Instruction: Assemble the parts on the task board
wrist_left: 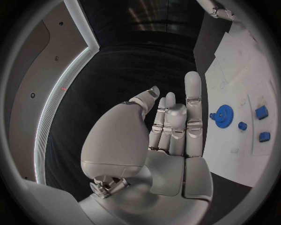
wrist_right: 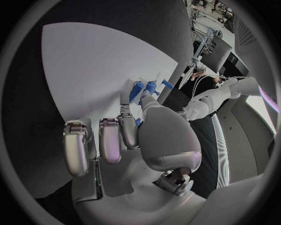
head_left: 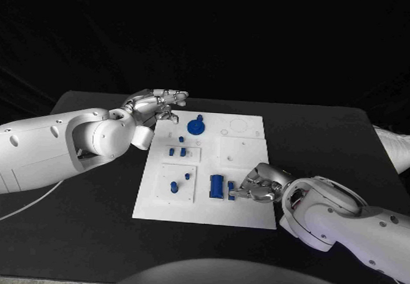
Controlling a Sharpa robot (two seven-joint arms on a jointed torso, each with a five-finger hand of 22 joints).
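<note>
Black table (head_left: 96,175), white task board (head_left: 167,203); left hand (head_left: 159,105) empty, spread; right hand (head_left: 258,184) grip unclear.

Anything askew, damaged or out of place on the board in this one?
Nothing stands out. The board lies flat on the table, blue parts such as the gear sit on it, the right hand works near its front edge and the left hand hovers at its far corner.

task board (head_left: 245,149): matt white | table (head_left: 349,141): matt black | robot hand (wrist_left: 175,126): glossy metal
</note>
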